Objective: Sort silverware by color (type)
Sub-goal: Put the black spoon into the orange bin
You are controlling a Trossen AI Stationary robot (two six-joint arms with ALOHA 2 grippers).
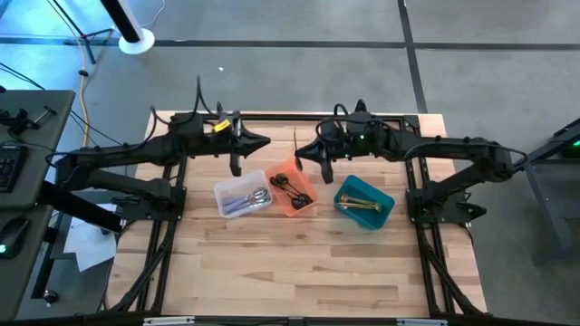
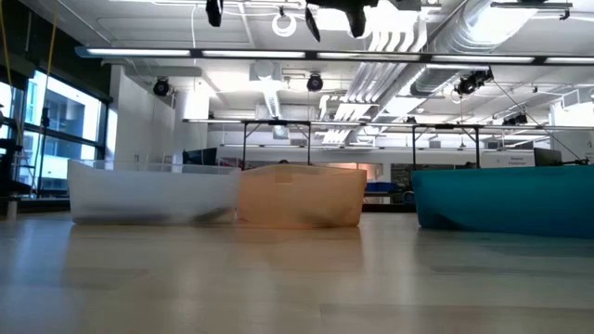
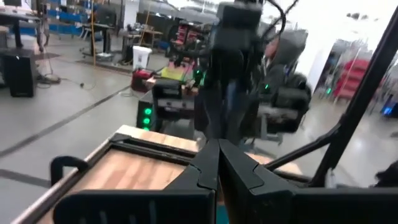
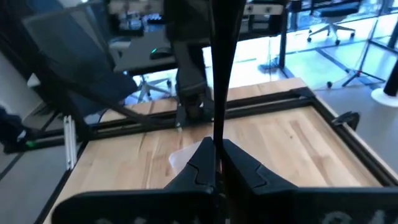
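Note:
Three bins stand in a row on the wooden table: a clear bin point(image 1: 223, 192) holding silver silverware point(image 1: 255, 197), an orange bin point(image 1: 308, 207) holding black pieces point(image 1: 292, 187), and a teal bin point(image 1: 381, 194) holding gold pieces point(image 1: 362, 207). Both arms hover above the table's far half, their grippers facing each other. My left gripper point(image 3: 217, 158) is shut on nothing, up past the clear bin point(image 1: 264, 142). My right gripper point(image 4: 218, 144) is shut on a thin black piece of silverware point(image 4: 221, 68), high beyond the orange bin point(image 1: 301, 154). My right gripper pinches the black piece between its two shut fingers, on a narrow part of it point(image 4: 218, 132). The fingers come nearly level from the table's right and lie across it. The piece stands upright above the fingers, clear of the table and bins. Its lower end shows below the fingers.
Black frame rails point(image 1: 299, 118) run along the table's far edge and down both sides. In the low view the clear point(image 2: 153, 190), orange point(image 2: 302, 195) and teal point(image 2: 506, 197) bins stand side by side. Bare wood point(image 1: 299, 272) lies between the bins and the near edge.

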